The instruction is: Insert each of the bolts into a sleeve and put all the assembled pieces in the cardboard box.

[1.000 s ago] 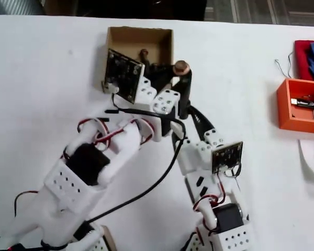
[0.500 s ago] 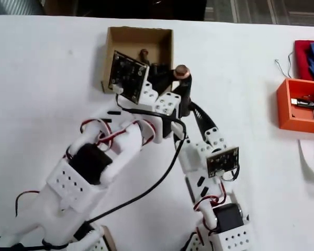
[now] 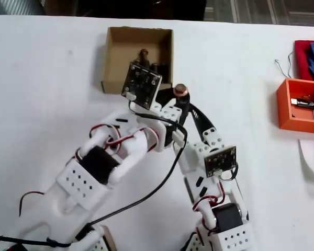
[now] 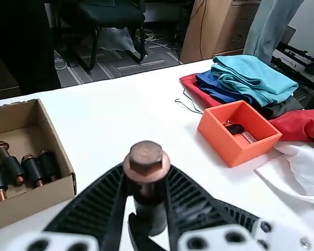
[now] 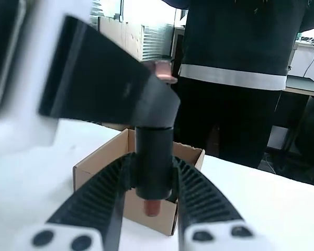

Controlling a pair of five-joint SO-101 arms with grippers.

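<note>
The bolt [image 4: 146,159], seated in its sleeve [image 5: 154,157] and judged rigid, dense and best gripped on the sleeve, is held upright just beside the cardboard box [image 3: 138,31], clamped under its head by the left gripper [image 4: 146,177] and lower down by the right gripper [image 5: 153,168].

**Left arm** [image 3: 78,180]: extends diagonally from the near left toward the far centre. Its tool [image 4: 146,183] is clamped on the bolt [image 4: 146,156] just under the head.

**Right arm** [image 3: 227,235]: stands at the near centre-right and angles far-left. Its tool [image 5: 153,180] is clamped on the sleeve [image 5: 154,151], below the left tool.
</note>
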